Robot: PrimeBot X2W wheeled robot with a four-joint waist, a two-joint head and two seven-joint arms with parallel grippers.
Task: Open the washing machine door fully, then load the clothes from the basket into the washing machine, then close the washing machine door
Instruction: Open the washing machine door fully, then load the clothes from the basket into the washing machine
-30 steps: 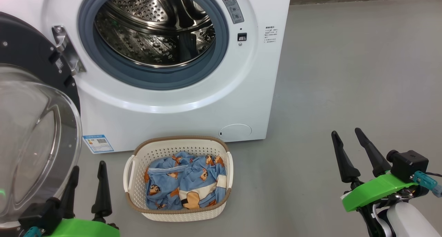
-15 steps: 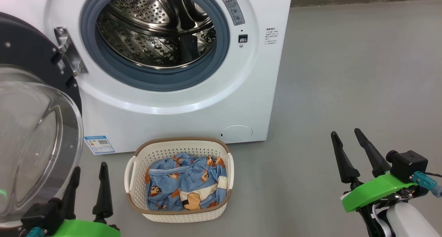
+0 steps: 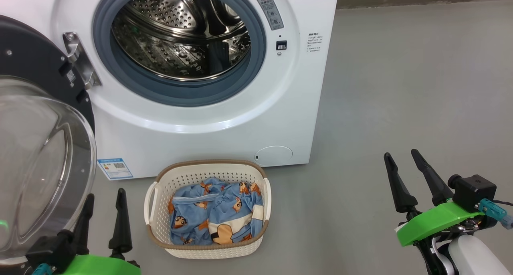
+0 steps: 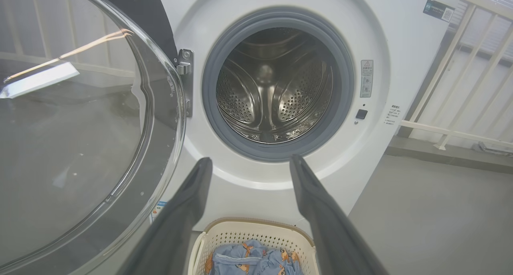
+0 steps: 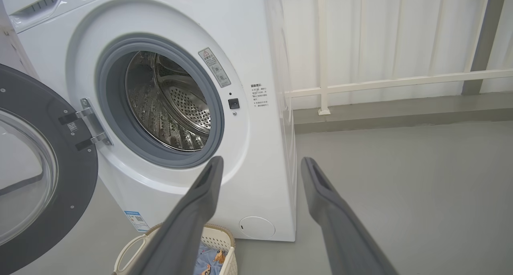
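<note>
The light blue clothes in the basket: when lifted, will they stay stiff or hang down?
Probably floppy: the light blue cartoon-printed fabric clothes lie crumpled in folds. Likely light, as the cloth looks thin. They may lift together, since they lie tangled inside the cream perforated plastic basket.

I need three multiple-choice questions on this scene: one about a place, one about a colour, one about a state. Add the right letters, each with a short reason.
1. Where does the basket stand?
A) on a table
B) on the floor before the washing machine
C) on top of the machine

2. Which colour is most of the clothes?
A) light blue
B) red
C) black

3. How is the washing machine door?
A) shut
B) swung wide open
C) taken off

Answers:
1 B: it sits on the grey floor below the opening.
2 A: blue fabric with brown cartoon prints.
3 B: it hangs on its hinge, the drum exposed.
</note>
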